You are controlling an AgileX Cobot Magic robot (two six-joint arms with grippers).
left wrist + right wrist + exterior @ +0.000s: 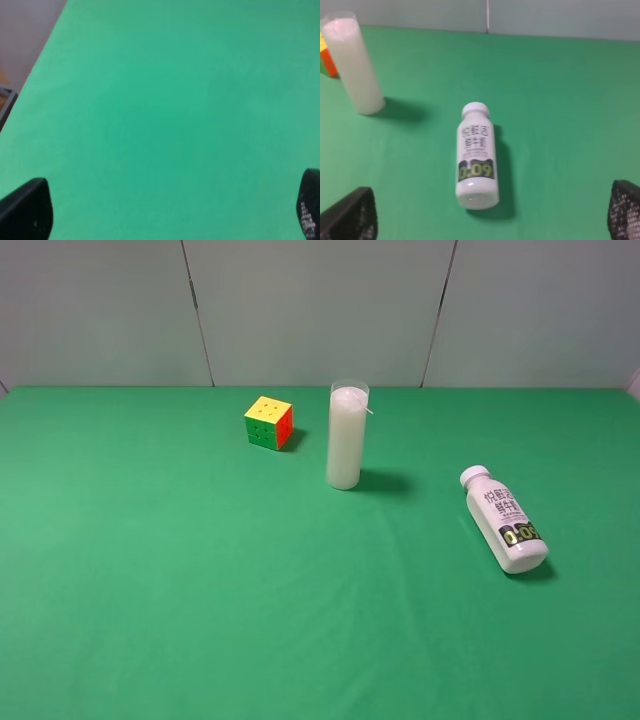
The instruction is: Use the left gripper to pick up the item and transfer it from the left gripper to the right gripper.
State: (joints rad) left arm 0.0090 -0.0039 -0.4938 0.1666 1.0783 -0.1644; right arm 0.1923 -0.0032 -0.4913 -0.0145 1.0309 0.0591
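The item, a small white bottle (505, 519) with a white cap and dark and green label print, lies on its side on the green cloth at the right. It also shows in the right wrist view (476, 155), cap pointing away from the camera. My right gripper (490, 220) is open and empty, its fingertips (350, 217) wide apart on the near side of the bottle, not touching it. My left gripper (165, 215) is open and empty over bare green cloth. Neither arm shows in the high view.
A tall white candle in clear glass (346, 436) stands upright mid-table, also in the right wrist view (355, 65). A coloured puzzle cube (268, 422) sits left of it. The green cloth (150, 570) covers the table; its left edge shows in the left wrist view (35, 70).
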